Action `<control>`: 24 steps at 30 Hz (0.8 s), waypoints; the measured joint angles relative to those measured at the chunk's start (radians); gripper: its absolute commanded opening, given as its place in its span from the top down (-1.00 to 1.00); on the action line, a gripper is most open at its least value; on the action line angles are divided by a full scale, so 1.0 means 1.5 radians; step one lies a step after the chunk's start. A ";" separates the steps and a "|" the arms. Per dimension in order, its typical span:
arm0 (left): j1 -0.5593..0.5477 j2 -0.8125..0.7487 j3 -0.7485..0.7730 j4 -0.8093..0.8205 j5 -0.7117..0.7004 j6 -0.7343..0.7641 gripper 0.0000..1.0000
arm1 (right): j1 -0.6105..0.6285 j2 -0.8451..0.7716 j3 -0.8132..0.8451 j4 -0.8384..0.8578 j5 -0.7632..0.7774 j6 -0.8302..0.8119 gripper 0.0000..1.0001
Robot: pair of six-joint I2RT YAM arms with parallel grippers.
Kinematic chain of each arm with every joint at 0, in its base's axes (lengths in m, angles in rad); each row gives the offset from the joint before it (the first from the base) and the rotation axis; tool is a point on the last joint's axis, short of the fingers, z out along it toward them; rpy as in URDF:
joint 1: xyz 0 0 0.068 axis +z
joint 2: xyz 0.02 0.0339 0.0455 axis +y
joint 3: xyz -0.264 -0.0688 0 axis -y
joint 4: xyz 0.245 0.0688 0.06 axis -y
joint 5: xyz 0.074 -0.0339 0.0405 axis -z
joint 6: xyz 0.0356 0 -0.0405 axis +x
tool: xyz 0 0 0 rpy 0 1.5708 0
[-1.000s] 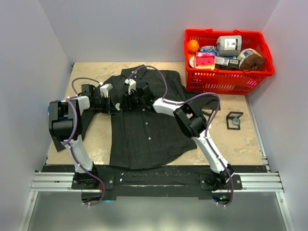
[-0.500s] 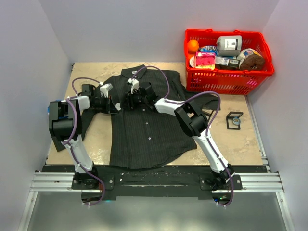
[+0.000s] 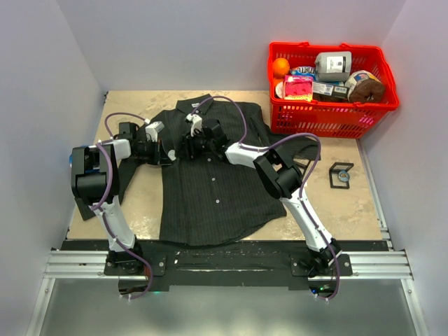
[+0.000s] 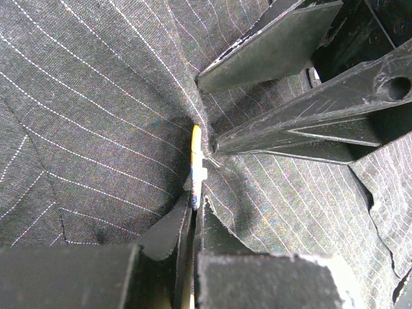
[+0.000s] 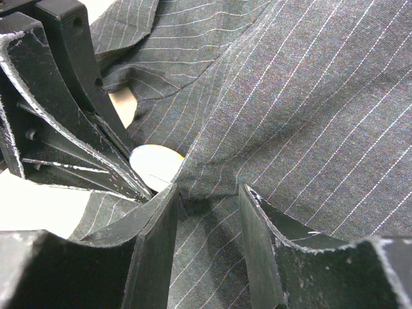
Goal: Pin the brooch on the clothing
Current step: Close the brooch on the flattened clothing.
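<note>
A red basket stands at the far right corner of the worktop, just beyond the right sleeve of the shirt. It is packed full. An orange sits at its left end, with a pink box just in front of it. A grey jug stands at the back, and a round brown item lies at the right end. Tins and packets fill the space between; their labels are too small to read. Near the basket, a small black frame with a blue disc lies on the worktop by itself.

The shirt lies flat and face up, collar toward the far wall and buttons down the middle. Both hands meet over its upper left chest. The left hand is clenched on the brooch, which shows edge-on as a thin yellow and white sliver pressed into a pucker of the pinstriped cloth. In the right wrist view the brooch appears as a pale disc, half tucked under a fold. The right hand has its fingers apart on either side of that raised fold. Whether they squeeze the cloth or only press beside it cannot be told. The tips of the two hands are almost touching.
</note>
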 measured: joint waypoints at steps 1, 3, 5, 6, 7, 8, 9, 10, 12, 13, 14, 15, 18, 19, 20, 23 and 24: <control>0.000 0.000 0.001 -0.001 0.000 0.000 1.00 | 0.000 0.000 0.000 0.000 0.000 0.000 0.09; 0.000 0.001 0.001 -0.001 0.001 0.000 1.00 | 0.000 0.000 0.001 -0.001 0.000 0.001 0.08; 0.000 0.002 0.002 -0.001 0.002 0.000 1.00 | 0.000 0.000 0.004 -0.002 0.000 0.002 0.08; 0.000 0.002 0.002 -0.001 0.002 0.000 1.00 | 0.000 0.000 0.006 -0.003 0.000 0.002 0.08; 0.000 0.002 0.002 -0.001 0.002 0.000 1.00 | 0.001 0.000 0.009 -0.003 0.000 0.002 0.08; 0.000 0.002 0.002 -0.001 0.003 0.000 1.00 | 0.001 0.001 0.012 -0.003 0.000 0.002 0.08; 0.000 0.003 0.003 -0.001 0.003 0.000 1.00 | 0.001 0.001 0.014 -0.003 0.000 0.002 0.08; 0.000 0.003 0.003 -0.001 0.004 0.000 1.00 | 0.002 0.001 0.016 -0.003 0.000 0.002 0.08; 0.000 0.003 0.003 -0.002 0.004 0.000 1.00 | 0.004 0.001 0.018 -0.003 0.000 0.002 0.08; 0.000 0.003 0.003 -0.002 0.004 0.000 1.00 | 0.004 0.001 0.018 -0.003 0.000 0.002 0.08; 0.000 0.003 0.004 -0.002 0.004 0.000 1.00 | 0.005 0.001 0.019 -0.003 0.000 0.002 0.08; 0.000 0.003 0.004 -0.002 0.004 0.000 1.00 | 0.006 0.001 0.019 -0.003 0.000 0.002 0.08; 0.000 0.004 0.005 -0.002 0.004 0.000 1.00 | 0.008 0.002 0.019 -0.004 0.000 0.002 0.08; 0.000 0.004 0.005 -0.002 0.004 0.000 1.00 | 0.009 0.002 0.019 -0.004 0.000 0.002 0.08; 0.000 0.004 0.005 -0.002 0.004 0.000 1.00 | 0.009 0.002 0.019 -0.004 0.000 0.002 0.08; 0.000 0.004 0.005 -0.002 0.004 0.000 1.00 | 0.011 0.005 0.019 -0.004 0.000 0.002 0.08; 0.000 0.004 0.005 -0.003 0.004 0.000 1.00 | 0.012 0.007 0.021 -0.004 0.000 0.002 0.08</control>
